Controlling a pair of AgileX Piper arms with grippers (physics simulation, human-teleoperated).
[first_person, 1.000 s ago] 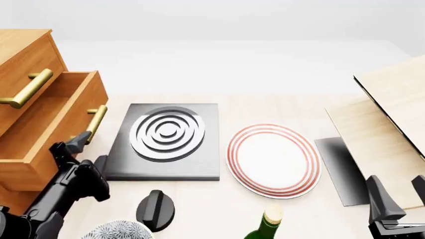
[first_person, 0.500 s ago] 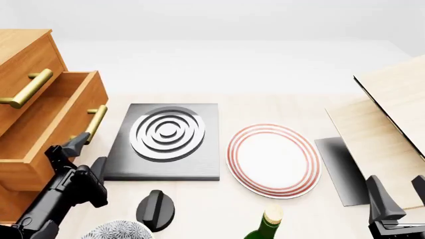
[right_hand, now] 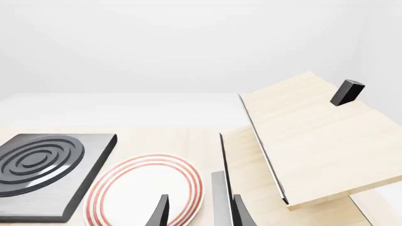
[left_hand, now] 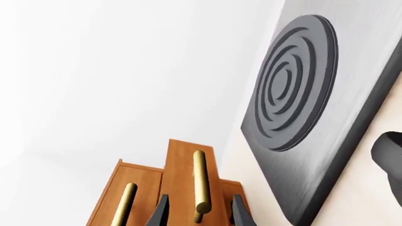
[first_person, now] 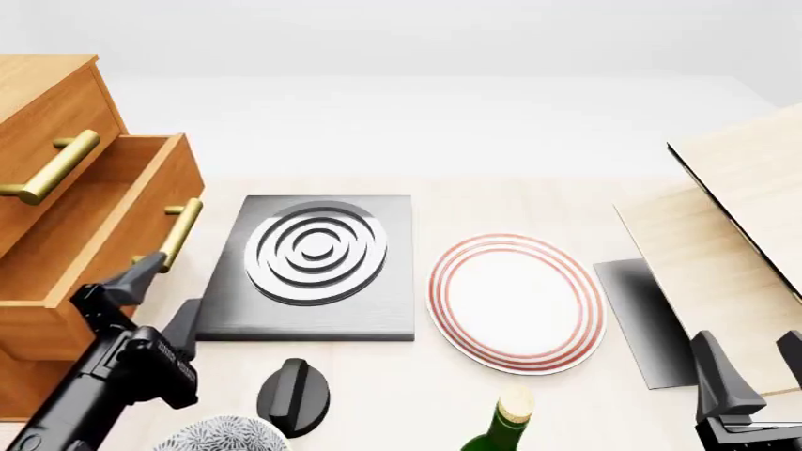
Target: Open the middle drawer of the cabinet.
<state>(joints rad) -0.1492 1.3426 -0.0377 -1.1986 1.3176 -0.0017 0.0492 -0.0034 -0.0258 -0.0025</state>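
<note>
left gripper (first_person: 141, 293) spread open, holding nothing, set just short of the brass bar handle (first_person: 183, 233) of the middle drawer (first_person: 88, 246); handle seen between the fingertips in the left wrist view, not touched. drawer pulled well out of the cabinet (first_person: 44, 103), at the table's left edge, ahead and slightly left of this tool; bar's long axis running away along the reach. task looking near done. right gripper (first_person: 749, 368) far off, parted, empty. close by: grey ringed slab (first_person: 314, 268), black knob (first_person: 293, 395), red-rimmed plate (first_person: 516, 301); nothing blocking.
</note>
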